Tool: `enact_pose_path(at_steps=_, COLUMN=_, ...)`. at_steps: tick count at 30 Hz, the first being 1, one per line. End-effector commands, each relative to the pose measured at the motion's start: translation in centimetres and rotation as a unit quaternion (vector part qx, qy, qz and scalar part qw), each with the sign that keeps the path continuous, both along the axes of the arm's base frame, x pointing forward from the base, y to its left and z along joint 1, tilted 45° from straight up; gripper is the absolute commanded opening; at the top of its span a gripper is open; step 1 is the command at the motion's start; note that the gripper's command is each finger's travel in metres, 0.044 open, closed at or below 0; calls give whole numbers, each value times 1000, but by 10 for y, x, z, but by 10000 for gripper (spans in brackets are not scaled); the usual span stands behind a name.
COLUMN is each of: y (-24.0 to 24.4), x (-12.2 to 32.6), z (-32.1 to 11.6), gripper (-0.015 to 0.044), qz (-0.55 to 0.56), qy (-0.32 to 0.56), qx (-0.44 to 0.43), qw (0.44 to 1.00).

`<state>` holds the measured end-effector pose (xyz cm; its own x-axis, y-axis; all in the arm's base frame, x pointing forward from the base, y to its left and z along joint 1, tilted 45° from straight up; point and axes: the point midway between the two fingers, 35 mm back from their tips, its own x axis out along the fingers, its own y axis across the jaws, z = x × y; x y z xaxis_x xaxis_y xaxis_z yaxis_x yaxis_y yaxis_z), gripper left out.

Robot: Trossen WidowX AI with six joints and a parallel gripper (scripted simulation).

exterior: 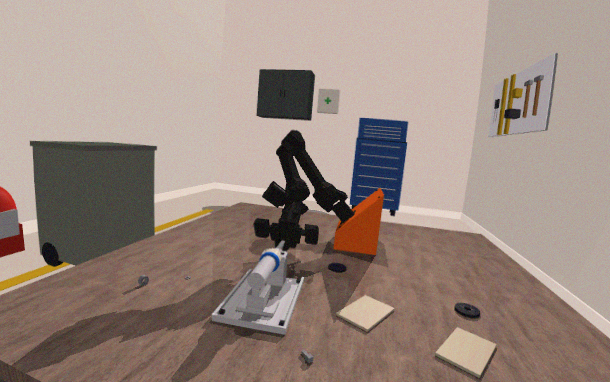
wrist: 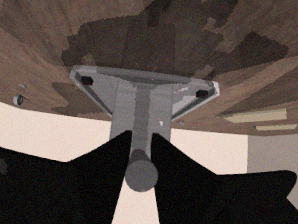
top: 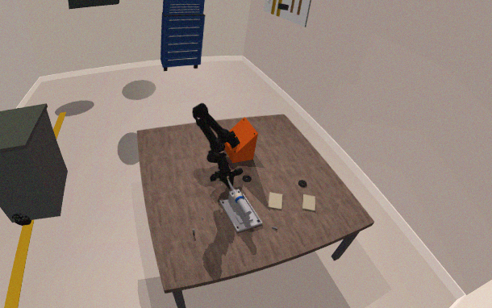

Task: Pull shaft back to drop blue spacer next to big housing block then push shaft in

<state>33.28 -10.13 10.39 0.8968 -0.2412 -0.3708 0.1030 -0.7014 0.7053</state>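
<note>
My gripper [top: 229,182] [exterior: 283,243] [wrist: 141,137] is shut on the thin grey shaft, near its round end [wrist: 141,176]. The shaft [exterior: 281,246] runs from the fingers into the fixture on the pale base plate [exterior: 249,327]. The blue spacer [top: 239,197] [exterior: 271,254] still sits around the shaft line, against the thick light-grey cylindrical part of the housing [top: 243,207] [exterior: 264,271]. A cream spacer shows in part between the blue one and the gripper-side support; its outline is unclear. How far the shaft reaches inside is hidden. The wrist view shows no spacer.
An orange wedge-shaped block [top: 245,139] [exterior: 364,230] stands behind, right of the arm. Black discs [top: 247,178] [exterior: 467,310] and cream tiles [top: 275,201] [exterior: 466,351] lie right of the fixture. Small metal parts [top: 274,228] [exterior: 143,280] lie on both sides of it.
</note>
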Motion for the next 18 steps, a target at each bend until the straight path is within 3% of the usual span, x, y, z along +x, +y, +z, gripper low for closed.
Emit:
enact_pose_path(at_steps=1, y=0, x=-1, z=-1, gripper=0, qz=1, qy=2, qx=-1, qw=1000)
enact_pose_path(at_steps=18, y=0, x=-3, z=-1, gripper=0, qz=1, qy=2, qx=-1, qw=1000)
